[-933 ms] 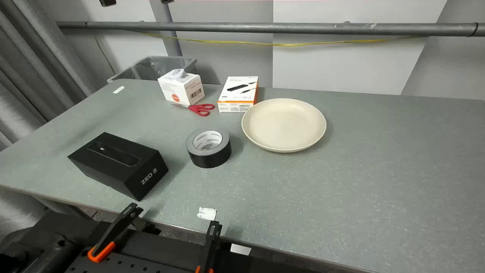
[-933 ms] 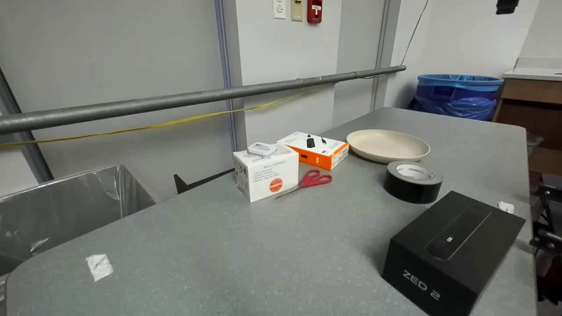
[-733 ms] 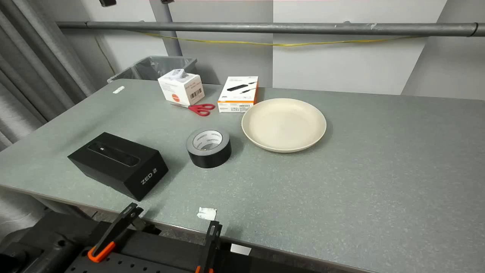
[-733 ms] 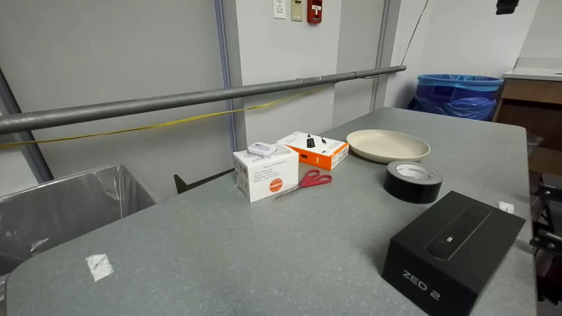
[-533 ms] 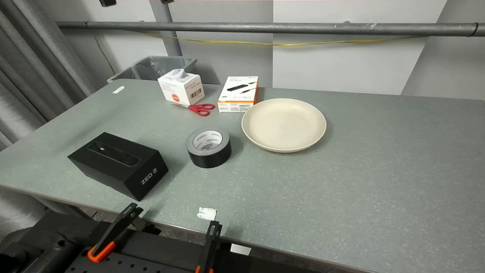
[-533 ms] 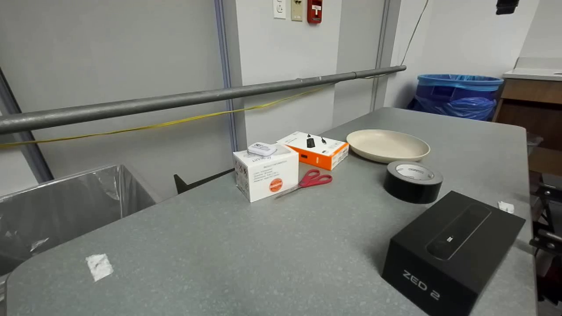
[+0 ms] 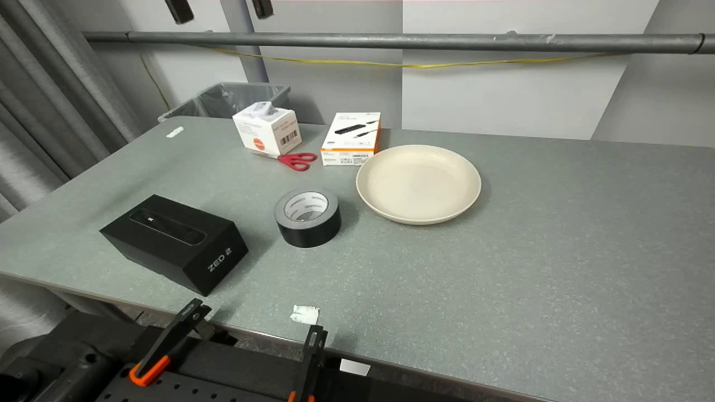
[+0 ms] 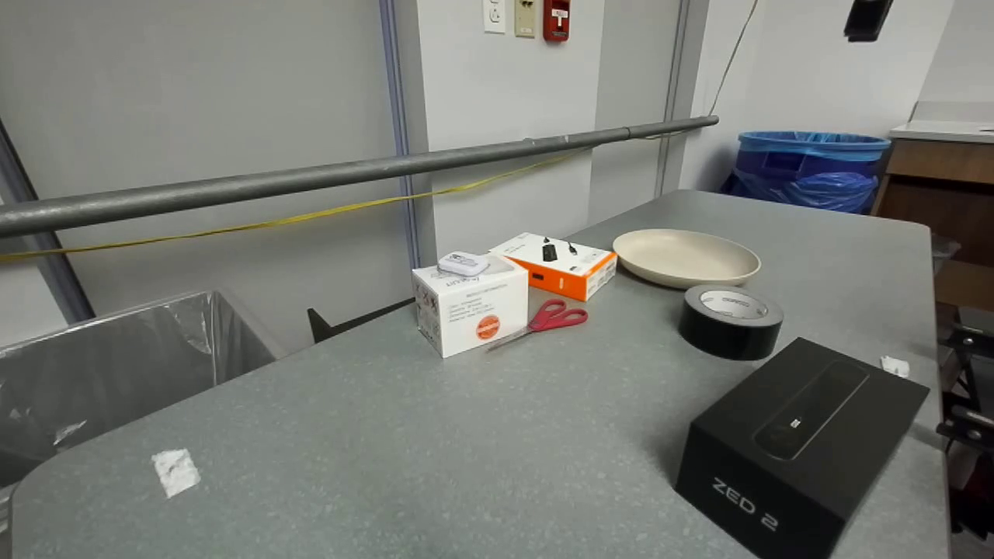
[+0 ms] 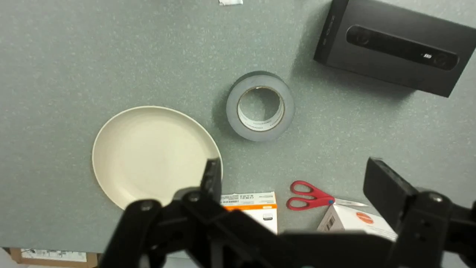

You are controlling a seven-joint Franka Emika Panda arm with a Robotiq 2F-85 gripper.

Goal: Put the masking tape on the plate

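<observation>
The masking tape (image 7: 308, 234) is a black roll with a pale cardboard core, lying flat on the table. It also shows in an exterior view (image 8: 728, 335) and in the wrist view (image 9: 234, 108). The round cream plate (image 7: 419, 184) rests beside it and holds nothing; it also shows in an exterior view (image 8: 685, 258) and in the wrist view (image 9: 152, 156). My gripper (image 9: 292, 162) is open and empty, high above the table. Its fingertips show at the top of an exterior view; the gripper (image 7: 221, 10) is well apart from the tape.
A black ZED 2 box (image 7: 173, 240) stands near the tape. Red scissors (image 7: 296, 161), a white box (image 7: 268, 131) and a white-and-orange box (image 7: 351, 139) lie at the back. A grey pipe (image 7: 391, 40) runs along the wall. A clear-lined bin (image 8: 132, 365) stands past the table edge.
My gripper has come lower into both exterior views, and its fingers show more at the top. It has shifted a little sideways. The tape, plate and boxes have not moved.
</observation>
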